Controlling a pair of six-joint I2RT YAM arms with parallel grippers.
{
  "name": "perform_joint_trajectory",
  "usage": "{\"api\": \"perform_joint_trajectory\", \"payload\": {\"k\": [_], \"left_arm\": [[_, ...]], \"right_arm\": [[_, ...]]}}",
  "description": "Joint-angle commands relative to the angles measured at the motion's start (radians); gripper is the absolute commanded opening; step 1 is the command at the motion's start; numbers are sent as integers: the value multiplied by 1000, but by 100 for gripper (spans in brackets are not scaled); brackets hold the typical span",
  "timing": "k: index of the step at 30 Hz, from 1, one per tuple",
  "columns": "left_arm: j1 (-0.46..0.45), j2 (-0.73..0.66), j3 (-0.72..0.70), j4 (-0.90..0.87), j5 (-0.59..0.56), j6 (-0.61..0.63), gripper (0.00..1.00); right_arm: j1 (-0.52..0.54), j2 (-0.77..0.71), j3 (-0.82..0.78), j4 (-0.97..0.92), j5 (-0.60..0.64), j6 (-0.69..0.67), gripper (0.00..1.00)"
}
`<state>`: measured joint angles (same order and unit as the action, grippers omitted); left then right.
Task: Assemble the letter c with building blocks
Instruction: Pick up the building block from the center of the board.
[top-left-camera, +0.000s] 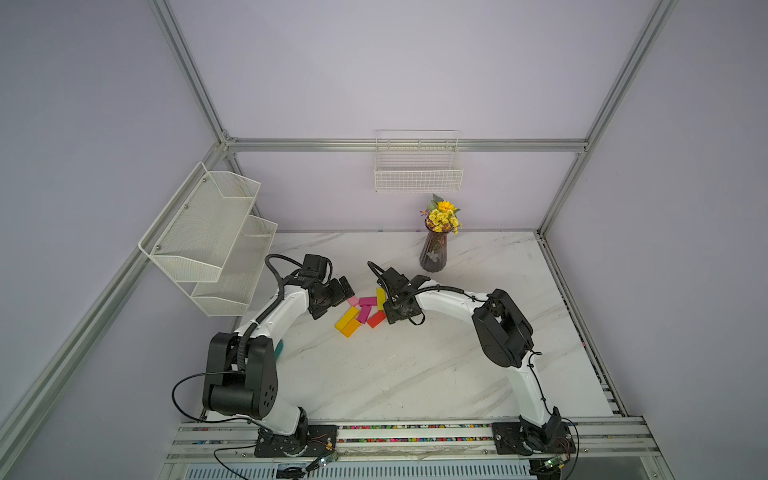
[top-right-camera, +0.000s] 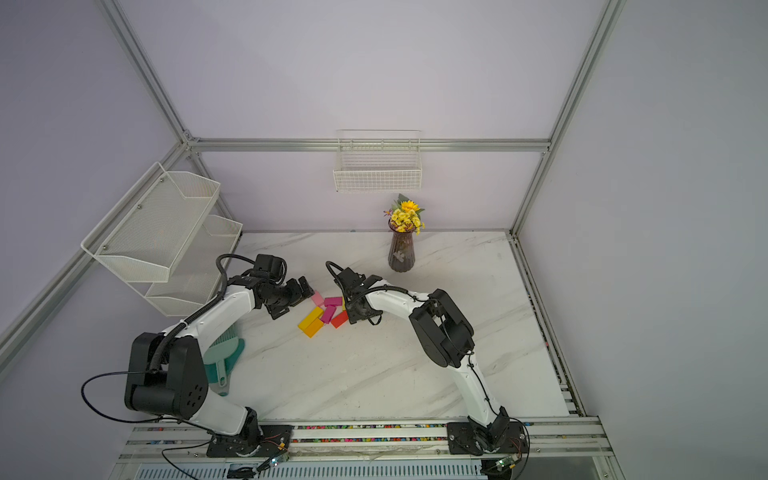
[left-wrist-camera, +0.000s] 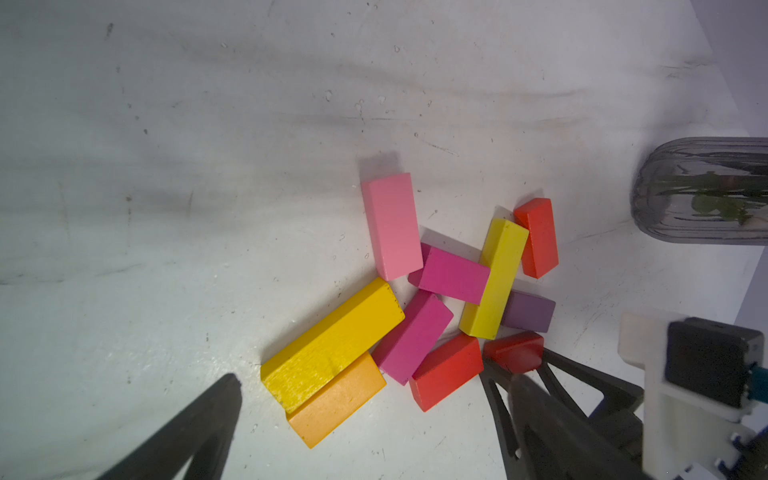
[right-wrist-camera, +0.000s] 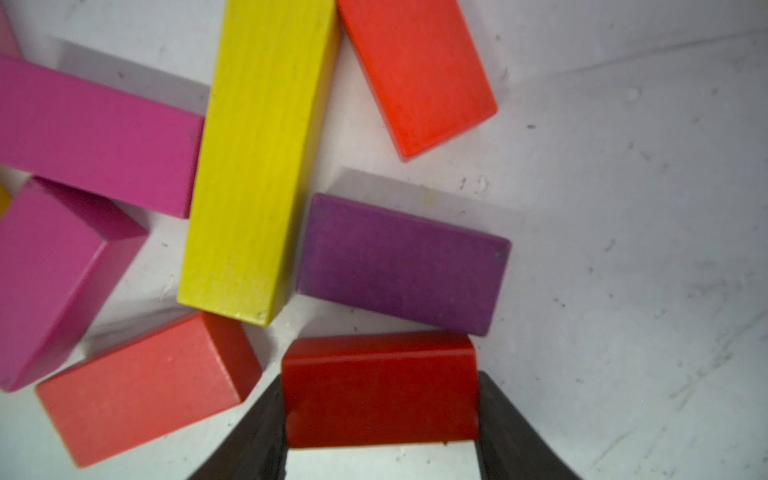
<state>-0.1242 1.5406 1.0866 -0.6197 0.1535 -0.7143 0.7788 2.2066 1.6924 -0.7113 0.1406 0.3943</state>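
— Look at the right pincer (right-wrist-camera: 380, 382). Holding what?
— Pinched on the dark red block (right-wrist-camera: 378, 361), one finger on each short end. Looks like touching on both sides.
— Long way of that block?
— Straight across, from finger to finger. Sits right between them, at the edge of the pile of building blocks (left-wrist-camera: 415, 324).
— Anything close by?
— The purple block (right-wrist-camera: 403, 262) just past it, maybe touching along an edge. Hard to say. Then the long yellow block (right-wrist-camera: 257, 166), just beside the purple one.
— So pull back, not push on?
— Best guess, yes. Up, or away from the pile. Easy to bump the purple one by pushing on.
— And the left pincer (top-left-camera: 334, 300)?
— Spread wide, holding nothing. Hangs at the other side of the pile, near the pink block (left-wrist-camera: 392, 226). Farther from the dark red one, so a job for the right side.
— Any letter C to see?
— None. Just a jumble on the tabletop (top-left-camera: 395, 374).
— Hard to see what?
— In both top views, dark red and purple hidden under the right wrist. Up off the tabletop or flat on it? Cannot tell. In the right wrist view, far side of the pile cut off.
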Motion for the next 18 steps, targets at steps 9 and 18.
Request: {"api": "perform_joint_trajectory", "payload": {"k": [9, 18], "left_arm": [[4, -71, 1, -3, 70, -19, 100], [-84, -86, -33, 16, 67, -95, 100]], "right_arm": [[-86, -186, -163, 14, 16, 44, 51], [-230, -268, -289, 30, 56, 75, 51]]}}
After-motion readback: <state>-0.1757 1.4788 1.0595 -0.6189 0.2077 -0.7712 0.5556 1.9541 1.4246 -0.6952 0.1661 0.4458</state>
